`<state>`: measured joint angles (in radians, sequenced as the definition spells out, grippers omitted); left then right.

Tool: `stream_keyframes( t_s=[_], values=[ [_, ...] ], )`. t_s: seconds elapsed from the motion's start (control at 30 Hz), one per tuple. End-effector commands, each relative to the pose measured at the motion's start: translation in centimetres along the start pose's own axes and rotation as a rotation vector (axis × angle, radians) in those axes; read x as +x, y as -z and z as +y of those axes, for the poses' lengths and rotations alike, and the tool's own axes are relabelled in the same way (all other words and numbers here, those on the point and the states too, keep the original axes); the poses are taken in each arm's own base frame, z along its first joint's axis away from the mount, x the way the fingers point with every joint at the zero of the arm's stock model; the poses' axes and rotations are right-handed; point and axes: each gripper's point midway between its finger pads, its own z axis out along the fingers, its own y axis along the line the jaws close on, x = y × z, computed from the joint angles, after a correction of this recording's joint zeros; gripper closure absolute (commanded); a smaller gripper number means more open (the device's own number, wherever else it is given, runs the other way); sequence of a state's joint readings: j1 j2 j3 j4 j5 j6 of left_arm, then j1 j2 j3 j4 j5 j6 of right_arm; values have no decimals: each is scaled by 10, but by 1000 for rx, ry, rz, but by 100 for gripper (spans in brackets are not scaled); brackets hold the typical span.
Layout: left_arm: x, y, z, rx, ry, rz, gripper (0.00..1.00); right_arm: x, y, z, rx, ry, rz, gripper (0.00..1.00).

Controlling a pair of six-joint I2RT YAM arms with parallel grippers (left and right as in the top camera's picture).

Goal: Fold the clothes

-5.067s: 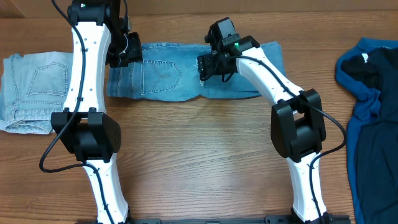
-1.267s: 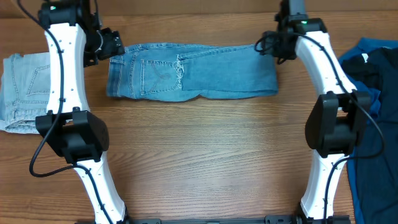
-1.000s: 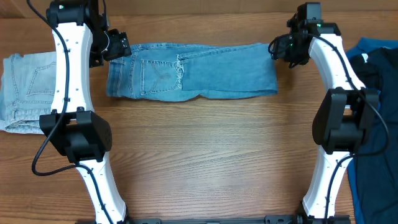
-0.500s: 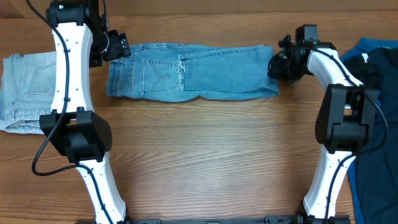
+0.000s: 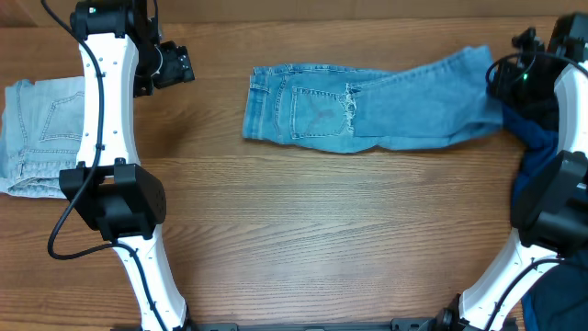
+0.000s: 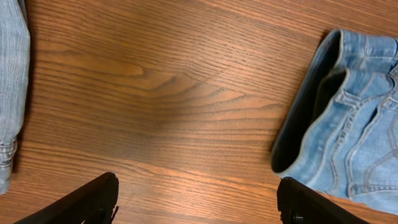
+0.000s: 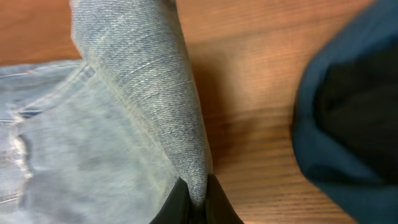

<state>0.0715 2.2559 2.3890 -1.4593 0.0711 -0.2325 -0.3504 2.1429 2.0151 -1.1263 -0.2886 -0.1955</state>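
Observation:
The mid-blue jeans (image 5: pixel 367 108) lie stretched across the far middle of the table, back pocket up. Their waistband (image 6: pixel 348 124) faces left. My right gripper (image 5: pixel 501 78) is shut on the leg end at the far right, and a fold of denim (image 7: pixel 137 81) is pinched between its fingertips (image 7: pixel 180 205). My left gripper (image 5: pixel 179 66) stands open over bare wood, well left of the waistband, with nothing between its fingers (image 6: pixel 93 199). Paler jeans (image 5: pixel 41 133) lie folded at the far left. A deep-blue top (image 5: pixel 542 138) lies at the right edge.
The deep-blue top (image 7: pixel 348 112) lies close beside the held leg end. The paler jeans' edge (image 6: pixel 9 74) shows at the left of the left wrist view. Bare wood (image 5: pixel 303 230) fills the near half of the table between the two arm bases.
My right gripper has shut on the jeans' leg end and dragged the whole pair to the right. The waistband now lies away from my left gripper, which has stayed put and open.

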Motion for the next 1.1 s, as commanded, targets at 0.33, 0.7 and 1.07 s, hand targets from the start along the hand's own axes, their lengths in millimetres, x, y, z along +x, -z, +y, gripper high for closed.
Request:
stream_keyframes(
  t_s=[0.33,0.7,1.07],
  values=[
    [-5,12,-5,11,-3,-40,14,4,12,251,-211,327,-46,96],
    [-8,13,-5,9,-38,-55,11,45,18,373,-415,443,-48,96],
    [-8,12,-4,1,-37,-53,11,74,-3,407,-452,510,-16,95]
  ],
)
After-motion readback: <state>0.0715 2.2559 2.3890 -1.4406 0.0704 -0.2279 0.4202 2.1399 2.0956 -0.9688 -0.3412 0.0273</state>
